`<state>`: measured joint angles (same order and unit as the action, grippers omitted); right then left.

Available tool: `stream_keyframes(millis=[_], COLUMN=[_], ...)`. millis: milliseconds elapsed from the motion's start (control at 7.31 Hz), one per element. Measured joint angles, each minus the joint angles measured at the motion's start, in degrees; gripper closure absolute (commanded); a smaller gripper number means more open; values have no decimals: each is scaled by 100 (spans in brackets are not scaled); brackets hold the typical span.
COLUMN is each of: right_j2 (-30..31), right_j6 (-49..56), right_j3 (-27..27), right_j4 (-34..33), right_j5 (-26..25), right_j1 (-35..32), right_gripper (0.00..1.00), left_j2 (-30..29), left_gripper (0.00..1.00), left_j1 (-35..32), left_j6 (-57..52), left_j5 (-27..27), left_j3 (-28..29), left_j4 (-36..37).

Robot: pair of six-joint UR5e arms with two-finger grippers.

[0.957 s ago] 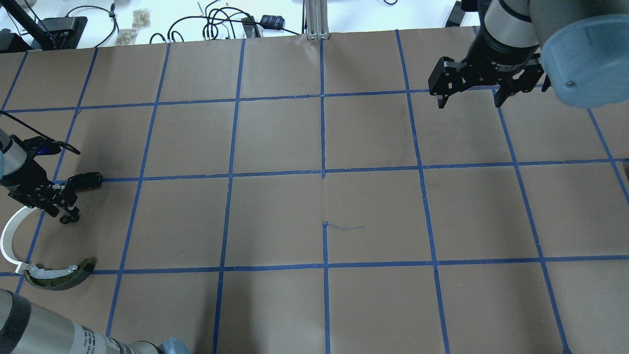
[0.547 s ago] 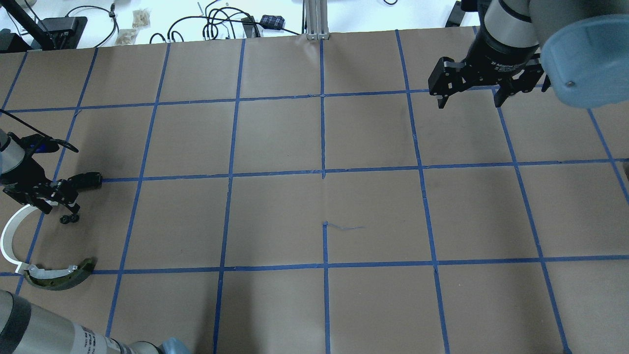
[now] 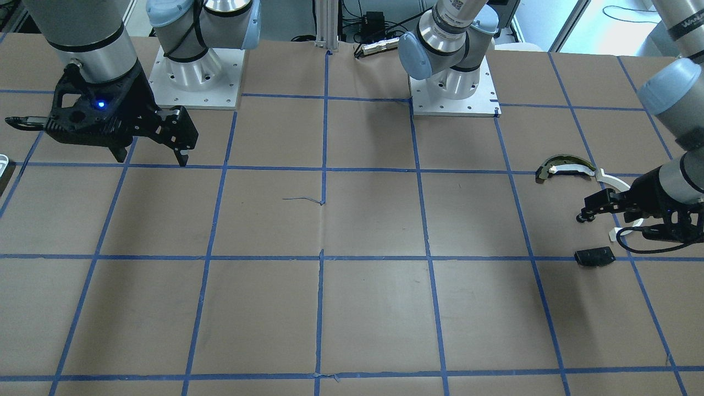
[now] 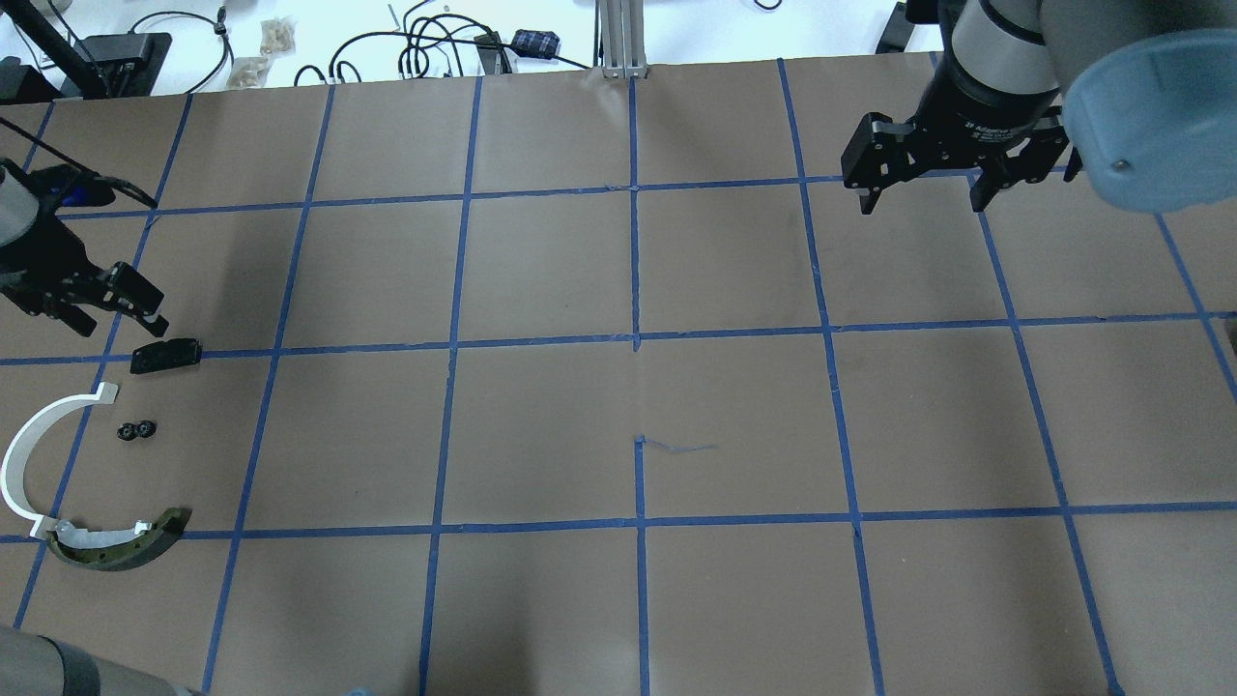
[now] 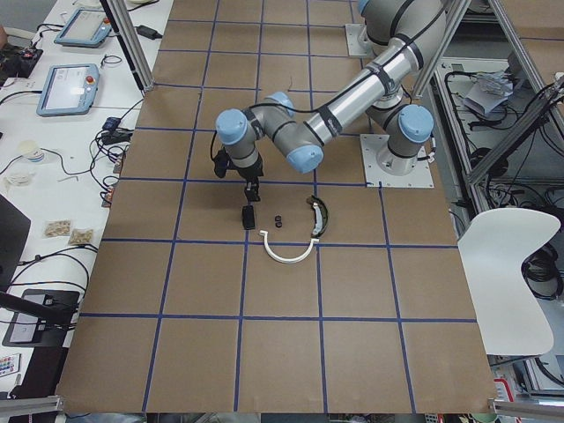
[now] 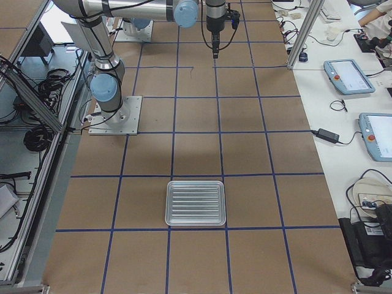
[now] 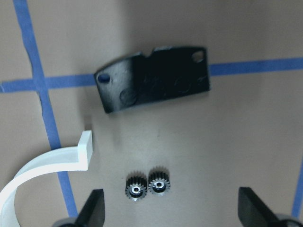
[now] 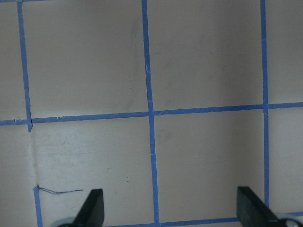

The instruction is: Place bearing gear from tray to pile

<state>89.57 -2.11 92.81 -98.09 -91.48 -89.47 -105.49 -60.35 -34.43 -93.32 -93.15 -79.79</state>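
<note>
Two small black bearing gears (image 4: 136, 430) lie side by side on the brown paper, also in the left wrist view (image 7: 147, 186). Around them lies the pile: a white half-ring arc (image 4: 24, 464), a curved dark-green-and-white piece (image 4: 121, 546) and a flat black plate (image 4: 166, 355). My left gripper (image 4: 118, 324) is open and empty, raised beyond the plate; its fingertips (image 7: 94, 210) stand wide apart. My right gripper (image 4: 923, 201) is open and empty over bare paper at the far right. The tray (image 6: 196, 182) is silver and ribbed, and shows as a sliver at the front-facing view's left edge (image 3: 3, 164).
Blue tape lines divide the brown paper into a grid. Cables and small boxes (image 4: 435, 43) lie beyond the table's far edge. The arm bases (image 3: 195, 77) stand at the robot's side of the table.
My left gripper has lifted off the two gears and drawn back toward the far side, past the black plate. The gears stay on the paper. The right gripper has barely moved.
</note>
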Motion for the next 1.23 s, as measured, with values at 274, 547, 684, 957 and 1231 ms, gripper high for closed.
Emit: stream_keyframes(millis=[274, 547, 684, 957, 1231], right_j2=[5, 7, 8, 8, 8], right_j6=[0, 0, 0, 0, 0], right_j3=[2, 7, 8, 9, 14], right_j4=[0, 0, 1, 1, 1], right_j5=[8, 13, 12, 15, 20], right_j1=[0, 0, 0, 0, 0], right_gripper=[0, 0, 0, 0, 0], left_j2=[634, 1225, 1468, 1757, 1898], left_gripper=[0, 0, 0, 0, 0], left_j1=[-931, -1725, -2098, -2574, -2683], left_j6=[979, 1920, 2306, 2764, 2957], left_j5=[133, 327, 357, 334, 317], left_j3=[540, 632, 620, 395, -64], left_j4=[-851, -1227, -1463, -1669, -1561])
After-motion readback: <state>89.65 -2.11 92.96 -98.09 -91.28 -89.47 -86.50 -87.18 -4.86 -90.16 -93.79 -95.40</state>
